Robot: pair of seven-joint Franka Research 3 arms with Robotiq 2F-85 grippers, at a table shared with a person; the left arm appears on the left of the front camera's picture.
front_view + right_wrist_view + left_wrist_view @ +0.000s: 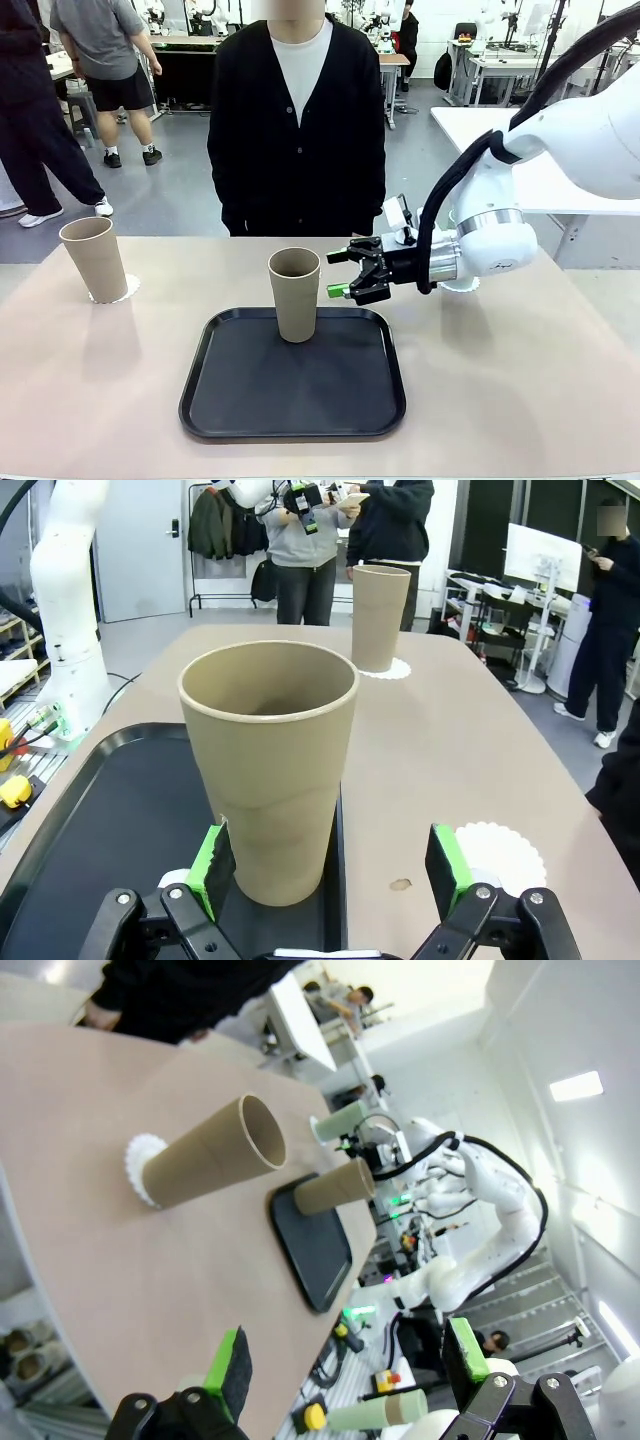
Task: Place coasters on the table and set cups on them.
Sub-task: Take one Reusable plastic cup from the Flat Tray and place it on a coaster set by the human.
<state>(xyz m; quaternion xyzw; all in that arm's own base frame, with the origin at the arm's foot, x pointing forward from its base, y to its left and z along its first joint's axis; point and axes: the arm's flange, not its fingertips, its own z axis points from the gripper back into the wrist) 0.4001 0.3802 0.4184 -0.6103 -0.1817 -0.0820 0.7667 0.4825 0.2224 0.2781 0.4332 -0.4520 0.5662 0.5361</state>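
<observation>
Right gripper (335, 273) is wide open and holding nothing. It's turned sideways just off the right side of a beige cup (295, 293), and in the right wrist view that cup stands upright straight ahead of the green pads (212, 865) with no squeeze on it. The cup is on the black tray (240, 400), close to the tray's far edge, and the tray sits by the near edge of the table (520, 380), about mid-width. The second beige cup (93, 258) is upright on a coaster (127, 290) near the table's far left corner. Another coaster (500, 852) lies bare on the table, beyond the tray's far edge. Left gripper (348, 1360) is open too, nothing between its pads, hanging out past the table's left end. A pale green cup (345, 1118) shows beyond the right gripper in the left wrist view, but I can't tell what it's standing on.
</observation>
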